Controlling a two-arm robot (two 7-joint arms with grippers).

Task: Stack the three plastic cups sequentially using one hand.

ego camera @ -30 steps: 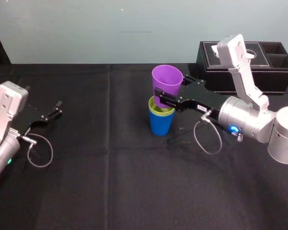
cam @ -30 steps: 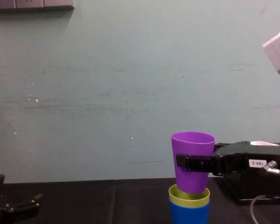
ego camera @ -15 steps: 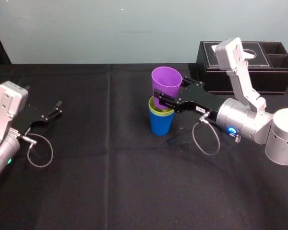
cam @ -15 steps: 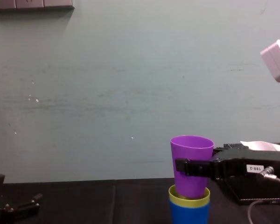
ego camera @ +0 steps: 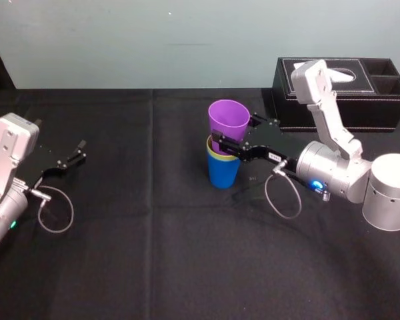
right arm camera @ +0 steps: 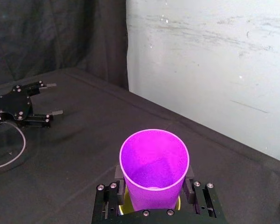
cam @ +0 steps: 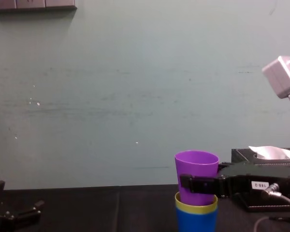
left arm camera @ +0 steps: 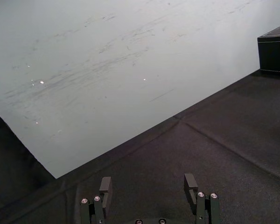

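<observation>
From the head, the purple cup [ego camera: 228, 123] sits partly inside the yellow-green cup [ego camera: 217, 155], which sits in the blue cup [ego camera: 223, 173], in the middle of the black table [ego camera: 153, 253]. The right gripper [ego camera: 239, 133] squeezes the purple cup's sides. The left gripper [ego camera: 79, 151] rests at the left, fingers apart. A black tissue box [ego camera: 360, 107] stands far right.

From the left wrist, the left gripper [left arm camera: 148, 186] is spread wide above the table [left arm camera: 233, 140].

From the right wrist, the right gripper [right arm camera: 154, 184] presses both sides of the purple cup [right arm camera: 154, 158].

From the chest, the purple cup [cam: 196, 166] stands upright on top of the yellow-green cup [cam: 195, 207] and the blue cup [cam: 195, 221].
</observation>
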